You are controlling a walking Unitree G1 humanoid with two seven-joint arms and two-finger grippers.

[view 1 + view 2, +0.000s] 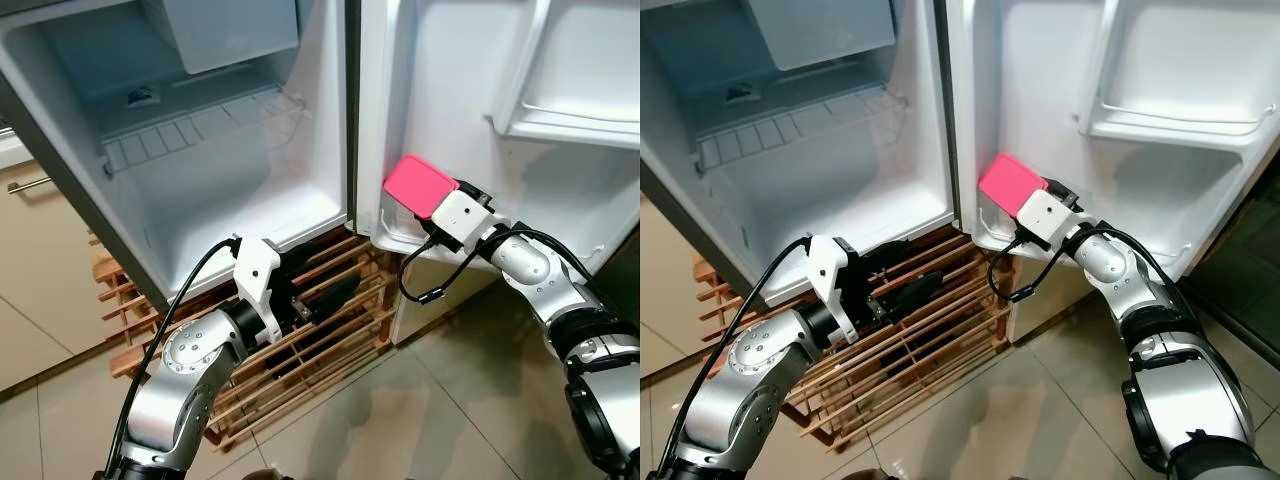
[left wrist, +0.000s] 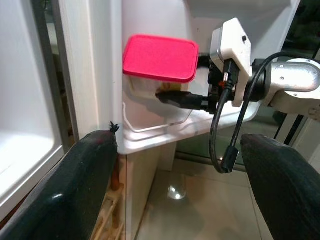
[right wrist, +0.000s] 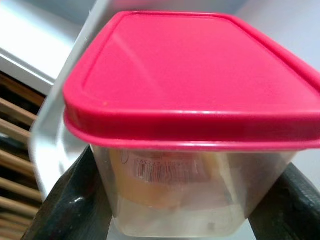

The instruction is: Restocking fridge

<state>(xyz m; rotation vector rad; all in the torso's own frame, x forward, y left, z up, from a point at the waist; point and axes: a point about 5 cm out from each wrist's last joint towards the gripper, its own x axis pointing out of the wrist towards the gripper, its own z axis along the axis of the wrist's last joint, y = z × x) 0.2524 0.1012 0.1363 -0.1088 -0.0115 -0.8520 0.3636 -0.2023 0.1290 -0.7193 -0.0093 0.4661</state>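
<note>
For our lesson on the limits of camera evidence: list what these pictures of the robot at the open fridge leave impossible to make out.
- Contents of the container: right wrist view, blurred behind cloudy plastic; the label is unreadable.
- Whether the container rests on the door shelf: its base is hidden by the lid in the eye views; the left wrist view shows it above the shelf's rail.
- Upper fridge: cut off by the top edge in both eye views.
- Left gripper: eye views, dark fingers merge with the wooden rack; the left wrist view shows them apart.

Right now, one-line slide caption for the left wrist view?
Right gripper holds a red-lidded container over the fridge door's bottom shelf, seen past the left gripper's open fingers.
</note>
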